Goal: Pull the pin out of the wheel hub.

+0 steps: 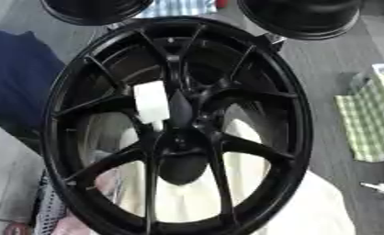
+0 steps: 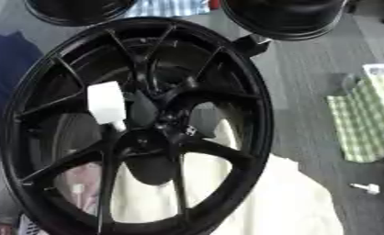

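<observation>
A large black wheel rim point(image 1: 296, 119) with thin spokes fills most of both views, standing tilted towards me. A white pin point(image 1: 151, 102) with a blocky head and a narrower stem sticks out just left of and above the hub centre point(image 1: 179, 137); it also shows in the right eye view as the white pin point(image 2: 107, 103). A dark rounded shape point(image 1: 182, 167) hangs below the hub, and I cannot make out what it is. Neither of my hands shows in either view.
Two more black wheels point(image 1: 95, 9) point(image 1: 304, 16) stand at the top edge. A green checked cloth point(image 1: 372, 119) lies on the grey floor at the right. A white cloth point(image 1: 324, 206) lies under the rim, and a dark blue fabric point(image 1: 14, 78) is at the left.
</observation>
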Motion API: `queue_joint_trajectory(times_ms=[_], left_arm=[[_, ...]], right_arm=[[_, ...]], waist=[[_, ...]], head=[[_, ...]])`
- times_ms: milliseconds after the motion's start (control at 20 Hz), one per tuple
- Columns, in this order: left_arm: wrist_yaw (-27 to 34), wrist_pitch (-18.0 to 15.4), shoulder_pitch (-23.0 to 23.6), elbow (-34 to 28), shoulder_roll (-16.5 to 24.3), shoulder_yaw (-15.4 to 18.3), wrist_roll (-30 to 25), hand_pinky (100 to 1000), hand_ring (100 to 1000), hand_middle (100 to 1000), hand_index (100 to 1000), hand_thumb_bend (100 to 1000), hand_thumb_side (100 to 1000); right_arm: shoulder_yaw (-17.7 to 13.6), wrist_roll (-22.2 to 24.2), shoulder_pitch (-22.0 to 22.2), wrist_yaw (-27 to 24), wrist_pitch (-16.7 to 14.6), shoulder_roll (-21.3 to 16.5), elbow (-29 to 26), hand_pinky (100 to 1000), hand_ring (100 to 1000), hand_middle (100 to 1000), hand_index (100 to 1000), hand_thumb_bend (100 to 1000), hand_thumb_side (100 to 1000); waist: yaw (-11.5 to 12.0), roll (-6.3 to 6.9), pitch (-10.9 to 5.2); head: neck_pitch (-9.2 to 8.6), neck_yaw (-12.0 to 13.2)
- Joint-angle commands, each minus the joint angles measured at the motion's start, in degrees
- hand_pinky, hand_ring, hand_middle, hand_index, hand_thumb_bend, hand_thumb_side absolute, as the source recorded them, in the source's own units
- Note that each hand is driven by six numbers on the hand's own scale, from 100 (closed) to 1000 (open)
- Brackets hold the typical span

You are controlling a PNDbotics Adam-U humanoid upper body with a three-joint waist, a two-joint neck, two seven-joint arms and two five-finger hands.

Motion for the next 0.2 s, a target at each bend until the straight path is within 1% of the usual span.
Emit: queue_joint_trajectory(times_ms=[50,200], left_arm=[[3.26,-0.37,2.63,-5.63,-1.77,2.34,3.25,847,766,673,839,100,715],[6.28,-2.74,7.51,-10.55,-6.47,2.41,6.28,846,761,662,834,100,722]], right_arm=[[-0.67,0.06,-0.98,0.86,0.22,-1.68,-1.73,612,661,560,670,100,509],[-0.66,0.07,-1.22,1.07,0.42,-1.18,-2.0,613,661,560,670,100,506]], waist=[[0.17,-0.18,-1.5],[0.29,-0.89,-1.39]], head=[[0.22,-0.17],[0.29,-0.56]])
